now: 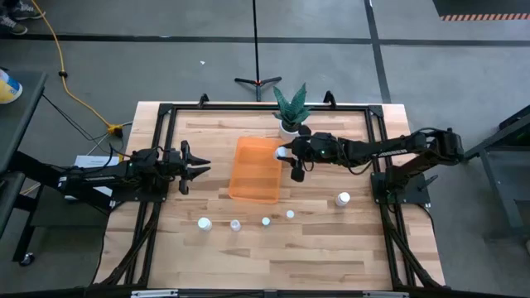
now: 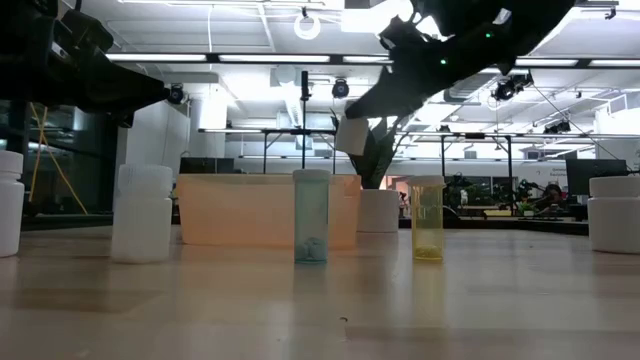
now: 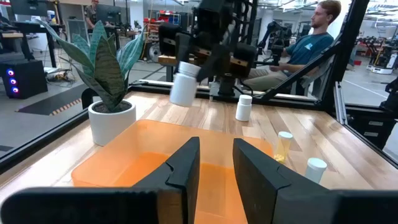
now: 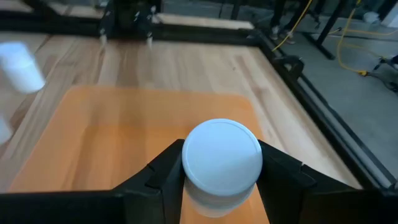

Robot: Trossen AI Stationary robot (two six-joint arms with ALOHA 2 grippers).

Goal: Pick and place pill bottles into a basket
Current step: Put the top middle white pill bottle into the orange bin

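The orange basket (image 1: 255, 170) stands on the table's middle. My right gripper (image 1: 290, 157) is shut on a white pill bottle (image 1: 283, 152) over the basket's right edge; the bottle also shows in the low view (image 2: 352, 135) and in the left wrist view (image 3: 185, 87). My left gripper (image 1: 197, 163) is open and empty, left of the basket and pointing at it. Several more bottles stand upright on their bases near the table's front, among them white ones (image 1: 204, 223) (image 1: 343, 199), a bluish clear one (image 2: 311, 215) and a yellow clear one (image 2: 427, 218). My right gripper pinches the white bottle's round side wall (image 4: 198, 198) between its two fingers (image 4: 163, 177), one on each side. The bottle's round white end (image 4: 222, 155) faces the wrist camera. The fingers slant down from the table's right side. The bottle is tilted and lifted clear above the basket.
A white plant pot with green leaves (image 1: 290, 122) stands just behind the basket's far right corner, close to my right arm. A black frame (image 1: 166, 112) runs around the table. A seated person (image 3: 305, 50) is beyond the table's right side.
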